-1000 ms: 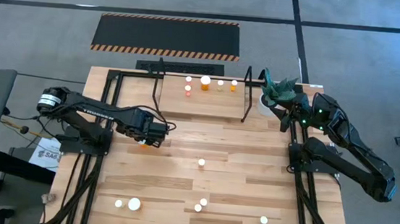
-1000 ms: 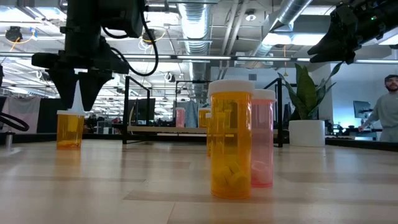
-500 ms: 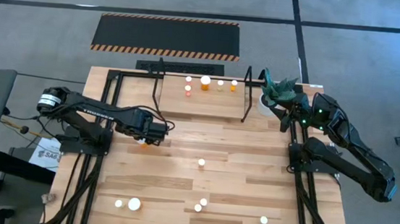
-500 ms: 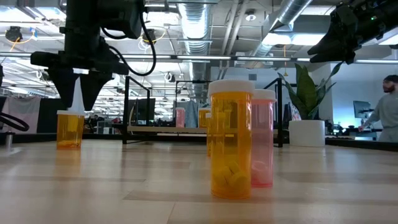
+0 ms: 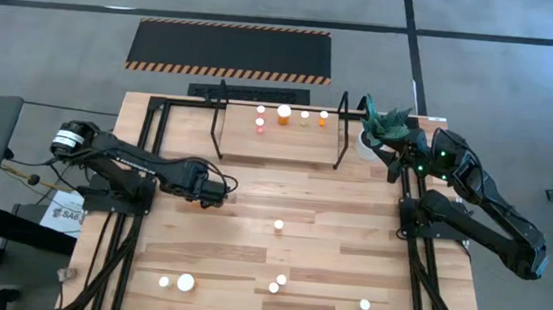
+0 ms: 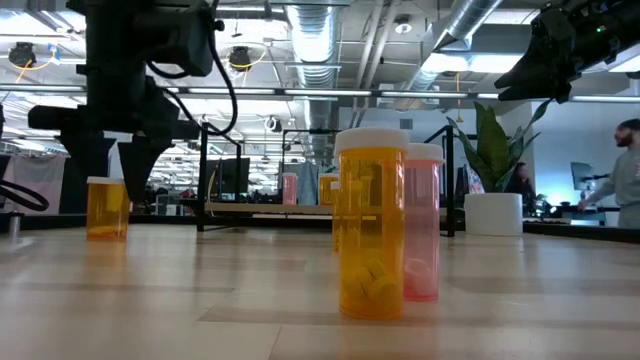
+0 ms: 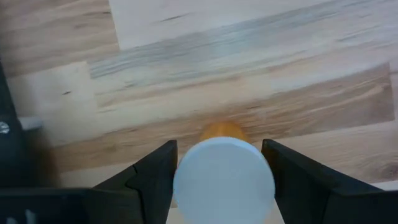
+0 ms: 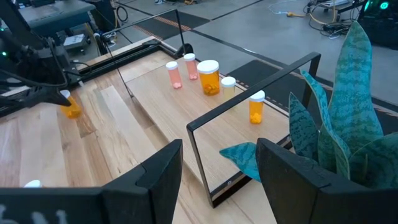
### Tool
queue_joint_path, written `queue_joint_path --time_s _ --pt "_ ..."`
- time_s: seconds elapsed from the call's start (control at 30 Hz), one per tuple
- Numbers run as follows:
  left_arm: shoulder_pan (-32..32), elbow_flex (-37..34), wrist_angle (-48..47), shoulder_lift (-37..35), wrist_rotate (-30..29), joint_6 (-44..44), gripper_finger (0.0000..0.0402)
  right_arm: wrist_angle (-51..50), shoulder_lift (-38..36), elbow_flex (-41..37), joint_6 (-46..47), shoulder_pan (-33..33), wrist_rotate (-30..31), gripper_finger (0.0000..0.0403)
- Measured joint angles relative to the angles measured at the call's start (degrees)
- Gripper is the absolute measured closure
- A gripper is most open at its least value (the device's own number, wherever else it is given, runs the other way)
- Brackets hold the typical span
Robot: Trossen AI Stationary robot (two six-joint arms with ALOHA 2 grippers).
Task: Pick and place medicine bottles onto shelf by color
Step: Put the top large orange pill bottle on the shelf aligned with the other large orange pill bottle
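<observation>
One small orange bottle [image 7: 224, 171] with a white cap sits on the worktop [image 5: 349, 242] toward its left side, and the left claw [image 5: 215, 192] hangs right over it, its two dark fingers [image 7: 152, 177] standing apart on either side of the cap, close but not clearly pressing on it, so nothing is gripped yet. Judging by its look, the bottle is light, rigid plastic with a smooth, slippery wall and loose pills inside; it would tip easily if nudged, so the sound hold is across the body just under the cap, fingers square to its sides. The left arm stretches low from the left edge toward the middle, wrist bent down over the bottle. Further right, more bottles stand loose near the front edge, while five already stand on the shelf [image 5: 287, 146] at the back. At the far right, the right claw [image 5: 394, 157] waits raised beside the potted plant [image 5: 385, 122], fingers parted and holding nothing, its arm folded back along the right edge.
</observation>
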Motion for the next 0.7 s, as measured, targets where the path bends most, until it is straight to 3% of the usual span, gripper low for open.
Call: queue_joint_path --time_s 0.2,0.47,0.7 --pt "-0.9 -1.5 3.0 0.0 0.2 0.1 0.0187 0.0 0.0 0.0 0.0 0.0 0.0 0.0177" --pt "-0.7 -1.5 7.0 0.0 1.7 4.9 0.0227 0.0 0.0 0.0 0.0 0.0 0.0 0.0177" --pt "1.2 1.4 9.7 0.0 1.7 14.4 0.0212 0.0 0.0 0.0 0.0 0.0 0.0 0.0177"
